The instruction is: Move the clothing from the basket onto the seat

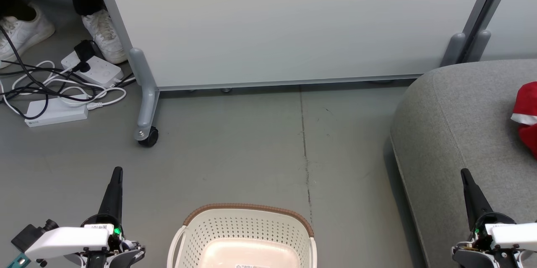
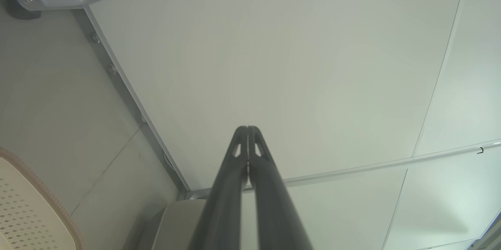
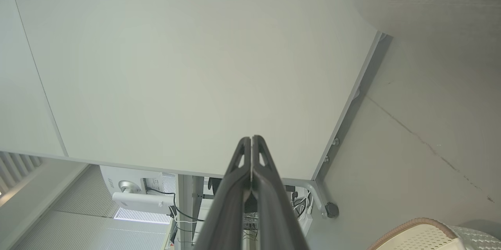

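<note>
Red clothing (image 1: 527,113) with a flash of white trim lies on the seat (image 1: 461,134) at the far right, cut off by the frame edge. Down at bottom centre the basket (image 1: 247,226) sits on the floor (image 1: 251,142), brown rim toward the panel (image 1: 293,24), its pale perforated walls and bottom showing. Seat and basket stand apart, with a strip of floor between them. Left pincer (image 1: 118,171) hovers left of the basket, fingers pressed together and gripping nothing, pointing at the panel; its wrist view shows the tips meeting. Right pincer (image 1: 465,172) hangs over the seat's near edge, closed tight too and holding nothing, well short of the clothing. Over on the far left, cables (image 1: 63,92) and a power strip (image 1: 94,68) tangle on the floor beside the panel's castor (image 1: 147,136), and a person's white shoes (image 1: 105,35) stand just behind them.
</note>
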